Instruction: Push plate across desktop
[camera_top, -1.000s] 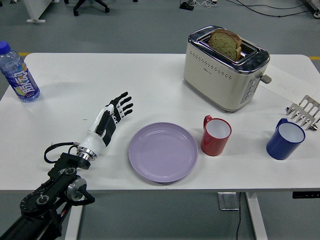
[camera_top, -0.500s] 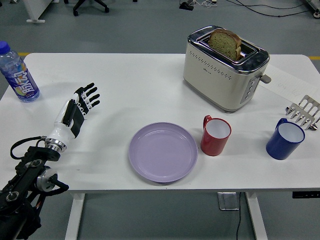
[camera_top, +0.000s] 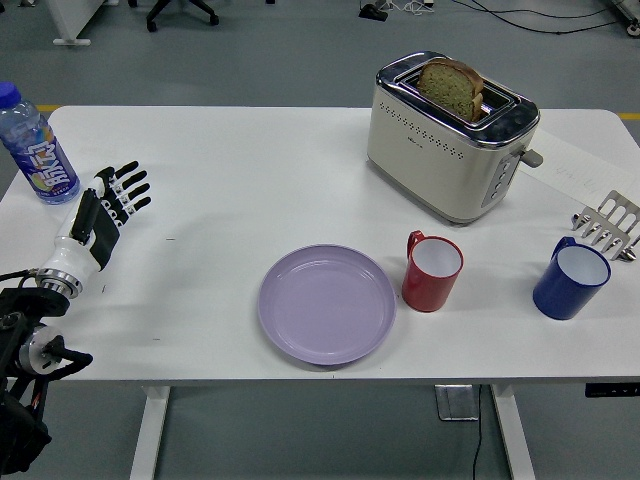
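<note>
Our left hand (camera_top: 108, 205), fingers spread and empty, sits near the bottle (camera_top: 36, 150); we risk toppling it, well apart from the plate (camera_top: 326, 303).

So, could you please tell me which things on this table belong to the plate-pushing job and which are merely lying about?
Belongs to the job:
- purple plate, near the table's front edge
- left hand, open, far left, apart from the plate

Just lying about:
- toaster holding bread slice
- red mug
- blue mug
- water bottle
- metal rack
</note>
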